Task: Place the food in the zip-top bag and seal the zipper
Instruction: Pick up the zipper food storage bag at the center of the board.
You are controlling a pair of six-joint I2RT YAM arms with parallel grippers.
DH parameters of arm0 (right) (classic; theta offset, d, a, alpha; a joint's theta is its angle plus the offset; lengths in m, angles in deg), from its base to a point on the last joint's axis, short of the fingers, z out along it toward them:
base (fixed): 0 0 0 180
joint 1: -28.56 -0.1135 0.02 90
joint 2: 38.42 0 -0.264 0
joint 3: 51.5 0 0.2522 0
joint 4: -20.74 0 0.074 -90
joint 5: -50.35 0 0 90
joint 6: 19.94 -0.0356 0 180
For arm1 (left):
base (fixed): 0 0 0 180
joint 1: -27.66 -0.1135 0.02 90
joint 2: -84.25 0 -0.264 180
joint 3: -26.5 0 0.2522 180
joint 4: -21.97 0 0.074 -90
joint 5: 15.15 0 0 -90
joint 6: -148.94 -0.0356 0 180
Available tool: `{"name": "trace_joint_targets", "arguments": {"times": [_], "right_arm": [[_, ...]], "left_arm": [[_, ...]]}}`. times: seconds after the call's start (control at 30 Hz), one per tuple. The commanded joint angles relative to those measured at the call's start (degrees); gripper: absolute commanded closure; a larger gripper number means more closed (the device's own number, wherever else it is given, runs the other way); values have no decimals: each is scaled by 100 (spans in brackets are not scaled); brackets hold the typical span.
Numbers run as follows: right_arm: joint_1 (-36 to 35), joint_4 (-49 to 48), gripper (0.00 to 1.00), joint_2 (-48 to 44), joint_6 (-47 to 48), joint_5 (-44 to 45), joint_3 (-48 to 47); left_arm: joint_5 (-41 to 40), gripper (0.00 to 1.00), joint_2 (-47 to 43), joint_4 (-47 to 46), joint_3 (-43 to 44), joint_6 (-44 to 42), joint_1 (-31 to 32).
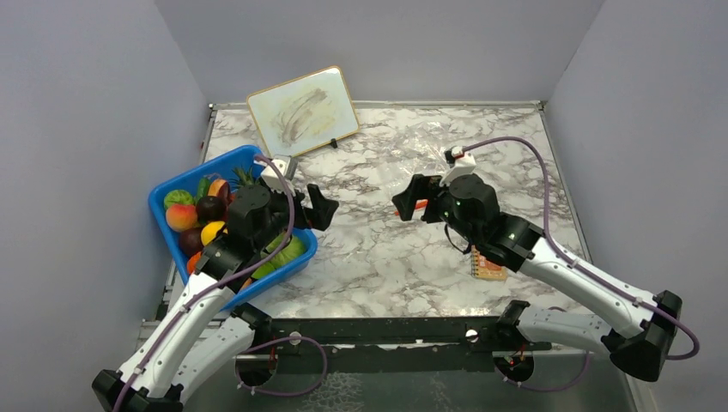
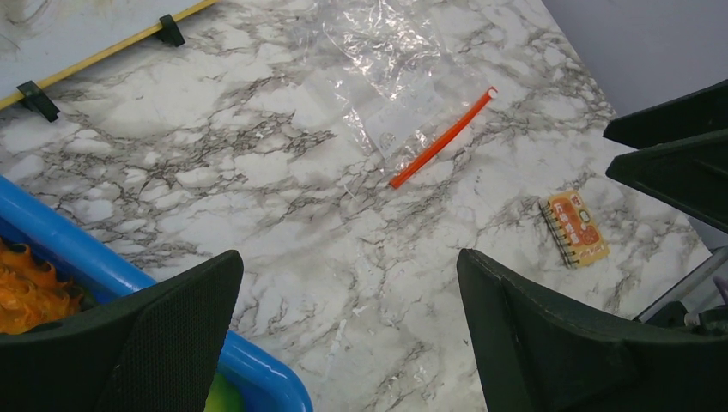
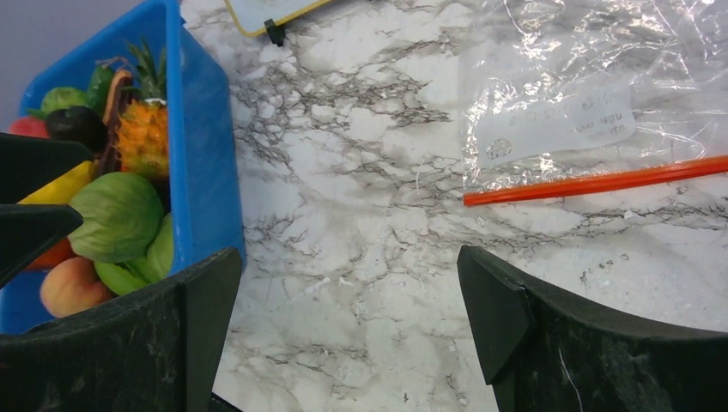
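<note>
The food (image 1: 199,212) lies piled in a blue tub; in the right wrist view I see a pineapple with spiky leaves (image 3: 142,136) and a green fruit (image 3: 119,215). The clear zip-top bag (image 1: 410,157) lies flat on the marble table and also shows in both wrist views (image 2: 386,77) (image 3: 601,69). Its orange-red zipper (image 2: 442,137) (image 3: 592,182) lies along the bag's near edge. My left gripper (image 1: 316,206) (image 2: 348,283) is open and empty, hovering just right of the tub. My right gripper (image 1: 410,202) (image 3: 348,275) is open and empty, hovering near the zipper's end.
The blue tub (image 1: 163,190) stands at the table's left edge. A framed whiteboard (image 1: 302,109) leans at the back. A small orange spiral notebook (image 1: 489,264) (image 2: 577,227) lies near my right arm. Grey walls close in three sides.
</note>
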Motion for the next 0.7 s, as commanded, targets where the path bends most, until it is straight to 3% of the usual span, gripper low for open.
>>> {"name": "trace_joint_targets", "arguments": {"times": [0.0,0.13,0.27,0.4,0.67], "right_arm": [[-46,-196,2,520,500,77,-120],[-47,142,7,1395,583,29,-460],[-34,214,25,1985,505,371,-538],[129,197,36,2317,173,484,-642],[1291,-85,49,2827,-748,-484,-780]], "left_arm": [[-195,0,-137,-187,-283,-113,-36],[-24,0,-173,-277,-382,-203,-36],[-25,0,-206,-382,-525,-268,-34],[-46,0,-350,-397,-575,-327,-37],[-214,0,-663,-455,-680,-587,-34]]}}
